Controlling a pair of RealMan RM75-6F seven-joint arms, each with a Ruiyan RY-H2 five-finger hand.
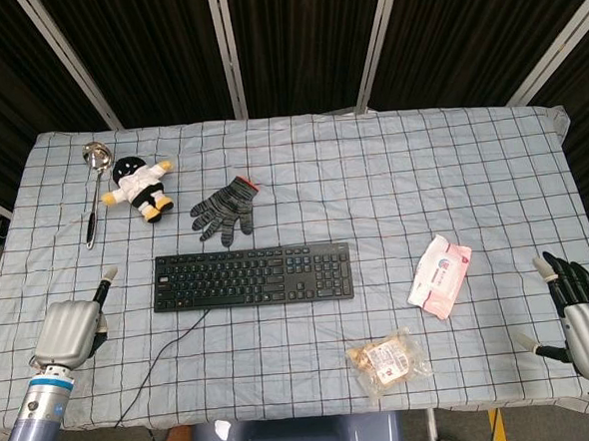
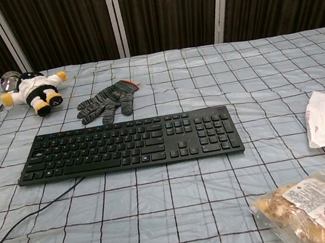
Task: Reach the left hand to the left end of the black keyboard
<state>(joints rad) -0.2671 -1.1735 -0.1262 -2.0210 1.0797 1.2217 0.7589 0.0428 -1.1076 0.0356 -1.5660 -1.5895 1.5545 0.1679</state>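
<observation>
The black keyboard (image 1: pixel 253 276) (image 2: pixel 129 144) lies flat across the middle of the checked tablecloth, its cable trailing off toward the near edge. My left hand (image 1: pixel 71 330) hovers near the table's front left, a short way left of and slightly nearer than the keyboard's left end, not touching it. Its silver back faces the camera, one fingertip (image 1: pixel 105 285) points toward the far side, and it holds nothing. My right hand (image 1: pixel 581 310) is at the front right edge with its fingers spread and empty. The chest view shows neither hand.
A grey knit glove (image 1: pixel 224 208) (image 2: pixel 106 101) lies just behind the keyboard. A plush doll (image 1: pixel 140 186) and a ladle (image 1: pixel 94 183) are at the far left. A wet-wipes pack (image 1: pixel 439 275) and a snack bag (image 1: pixel 388 362) lie right of the keyboard.
</observation>
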